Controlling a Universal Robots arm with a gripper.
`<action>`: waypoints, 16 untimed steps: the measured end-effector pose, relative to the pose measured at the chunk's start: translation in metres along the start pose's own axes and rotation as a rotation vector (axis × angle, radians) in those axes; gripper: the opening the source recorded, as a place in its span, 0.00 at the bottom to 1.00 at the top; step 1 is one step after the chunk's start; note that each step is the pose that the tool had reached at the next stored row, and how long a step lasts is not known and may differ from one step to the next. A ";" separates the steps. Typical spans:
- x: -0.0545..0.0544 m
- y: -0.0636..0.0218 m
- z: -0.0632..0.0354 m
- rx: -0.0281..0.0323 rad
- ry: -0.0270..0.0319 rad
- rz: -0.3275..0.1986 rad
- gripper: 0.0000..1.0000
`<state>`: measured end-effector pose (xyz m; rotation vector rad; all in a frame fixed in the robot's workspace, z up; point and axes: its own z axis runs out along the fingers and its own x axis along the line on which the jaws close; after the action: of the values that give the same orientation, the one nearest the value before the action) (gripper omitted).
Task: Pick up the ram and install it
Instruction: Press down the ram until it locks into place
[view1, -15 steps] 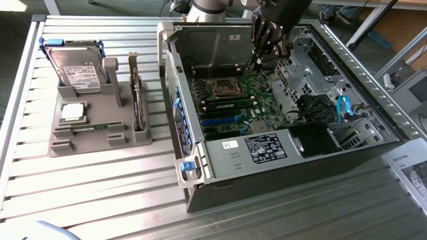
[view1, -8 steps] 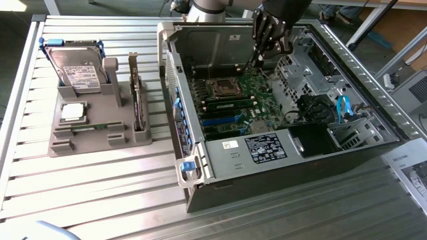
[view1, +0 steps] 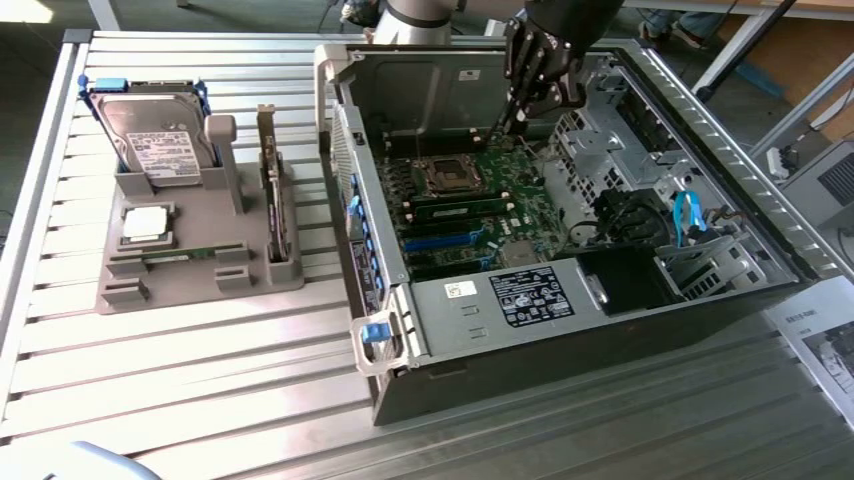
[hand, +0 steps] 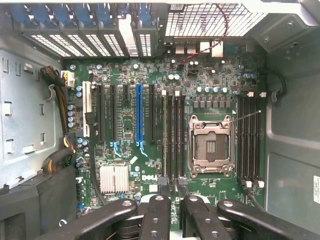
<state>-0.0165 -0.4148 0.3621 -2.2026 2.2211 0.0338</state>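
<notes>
A slim green ram (view1: 176, 256) lies flat in the grey holder (view1: 200, 285) on the exterior view's left. What looks like a second stick (view1: 458, 208) stands in a memory slot beside the processor socket (view1: 447, 175) inside the open computer case (view1: 574, 330). From the wrist it is a thin edge (hand: 165, 135) among the dark slots. My gripper (view1: 518, 115) hangs over the far side of the case, above the motherboard (hand: 125, 170). Its black fingertips (hand: 162, 184) stand slightly apart over the slot ends, and the gripper (hand: 171, 184) is open with only board showing between them.
The holder also carries a hard drive (view1: 160, 140), a square silver processor chip (view1: 144, 222) and an upright expansion card (view1: 274, 195). The case walls, a blue cable (view1: 687, 215) and the silver-grey power supply (view1: 621, 280) crowd the motherboard. A slatted metal table (view1: 200, 380) lies all around.
</notes>
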 end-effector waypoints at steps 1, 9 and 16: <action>0.000 0.0000 0.0000 0.0000 0.0000 0.000 0.19; 0.000 0.0000 0.0000 0.0000 0.0000 0.000 0.11; 0.000 -0.0004 0.0000 0.0000 0.0000 0.000 0.10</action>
<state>-0.0161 -0.4148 0.3621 -2.2027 2.2209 0.0338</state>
